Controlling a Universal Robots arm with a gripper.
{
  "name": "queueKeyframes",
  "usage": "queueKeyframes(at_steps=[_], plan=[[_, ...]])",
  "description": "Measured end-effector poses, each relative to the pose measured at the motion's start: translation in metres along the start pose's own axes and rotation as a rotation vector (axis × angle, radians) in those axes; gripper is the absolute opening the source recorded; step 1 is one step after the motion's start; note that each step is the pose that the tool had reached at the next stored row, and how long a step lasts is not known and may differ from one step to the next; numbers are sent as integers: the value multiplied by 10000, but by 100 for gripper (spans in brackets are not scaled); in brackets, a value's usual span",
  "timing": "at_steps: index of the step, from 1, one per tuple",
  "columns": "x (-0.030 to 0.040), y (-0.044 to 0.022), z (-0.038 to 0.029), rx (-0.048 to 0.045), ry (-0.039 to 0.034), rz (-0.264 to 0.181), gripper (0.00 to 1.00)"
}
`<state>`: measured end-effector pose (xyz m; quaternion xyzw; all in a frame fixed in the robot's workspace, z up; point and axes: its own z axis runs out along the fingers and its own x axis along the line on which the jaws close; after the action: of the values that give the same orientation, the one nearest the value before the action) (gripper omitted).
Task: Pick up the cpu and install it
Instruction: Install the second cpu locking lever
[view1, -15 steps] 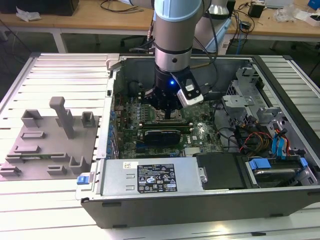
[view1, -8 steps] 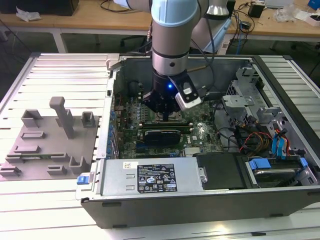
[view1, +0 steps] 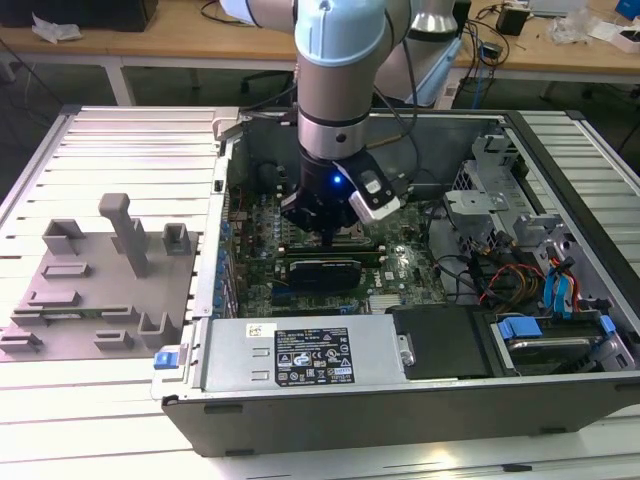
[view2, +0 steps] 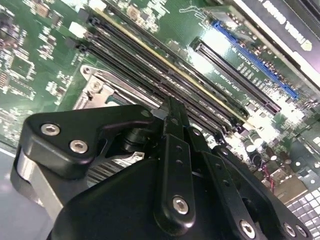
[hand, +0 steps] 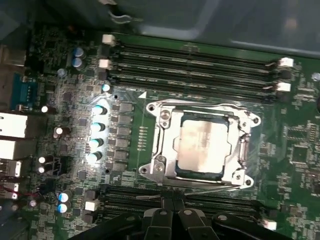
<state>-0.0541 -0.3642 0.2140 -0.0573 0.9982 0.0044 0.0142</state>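
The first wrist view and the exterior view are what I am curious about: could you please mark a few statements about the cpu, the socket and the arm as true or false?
1. The cpu lies inside the metal socket frame on the motherboard. True.
2. The cpu rests on the grey fixture plate. False: the plate carries only its own upright blocks; the cpu sits in the socket.
3. In the exterior view, the gripper is down inside the open computer case. True.
4. Memory slots run along only one side of the socket. False: slots run along two opposite sides.
5. The fixture plate is on the exterior view's right of the case. False: it is on the left.
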Motion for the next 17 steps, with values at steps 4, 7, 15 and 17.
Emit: queueKeyframes(at_steps=[4, 7, 15, 17], plan=[[89, 11, 20, -4, -3, -20, 11], [114, 13, 25, -236, -37, -14, 11], [120, -15, 27, -823, -110, 31, 11], [122, -33, 26, -822, -111, 54, 11]])
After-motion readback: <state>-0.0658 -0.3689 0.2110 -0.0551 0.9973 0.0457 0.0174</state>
